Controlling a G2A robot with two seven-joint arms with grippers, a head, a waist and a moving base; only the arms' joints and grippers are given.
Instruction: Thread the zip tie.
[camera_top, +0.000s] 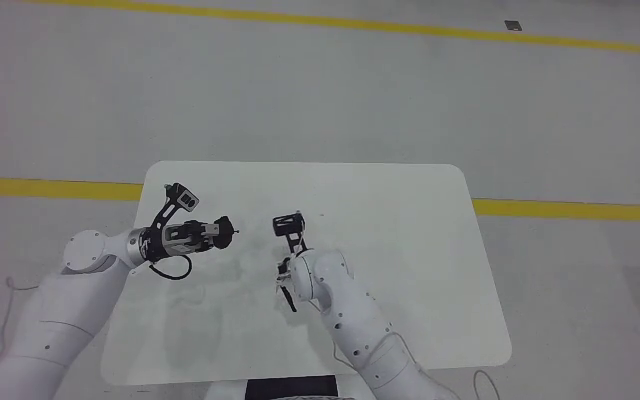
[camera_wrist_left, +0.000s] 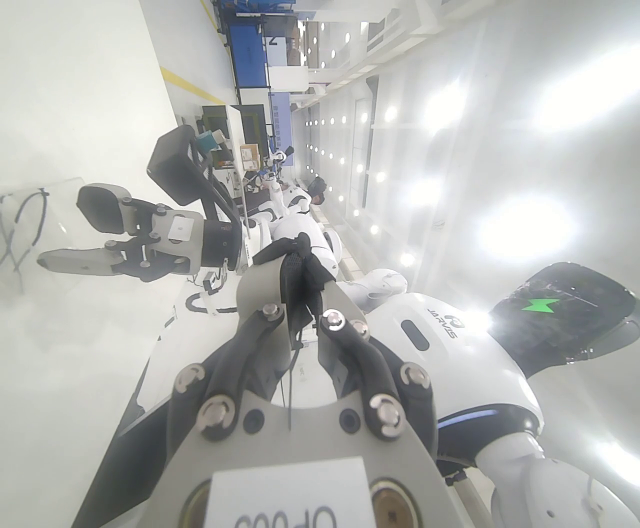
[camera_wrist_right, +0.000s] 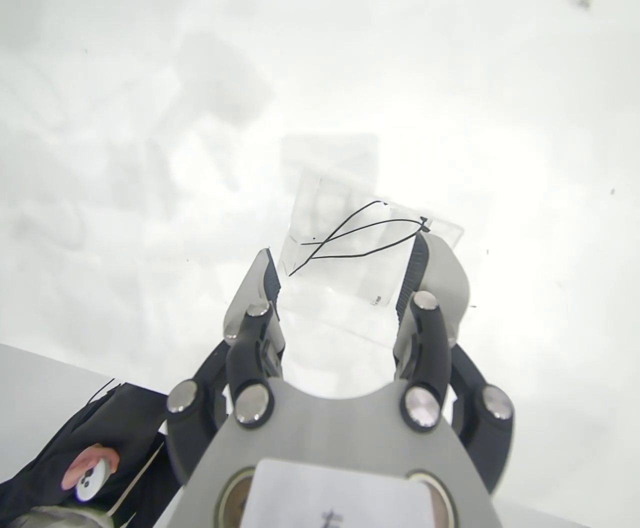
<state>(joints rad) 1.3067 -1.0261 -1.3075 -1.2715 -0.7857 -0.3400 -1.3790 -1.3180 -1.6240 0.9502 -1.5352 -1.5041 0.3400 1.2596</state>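
A thin black plastic zip tie is pinched in the closed jaws of the left gripper, above the white table. The right gripper hangs wide open over a clear plastic tray of loose ties. The tail should be taken near its tip and aligned with the head.

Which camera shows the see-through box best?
The right wrist view: most of the box shows beyond its open fingers, black ties in it. The left wrist view catches part of it at the edge. In the top view it is too faint to tell.
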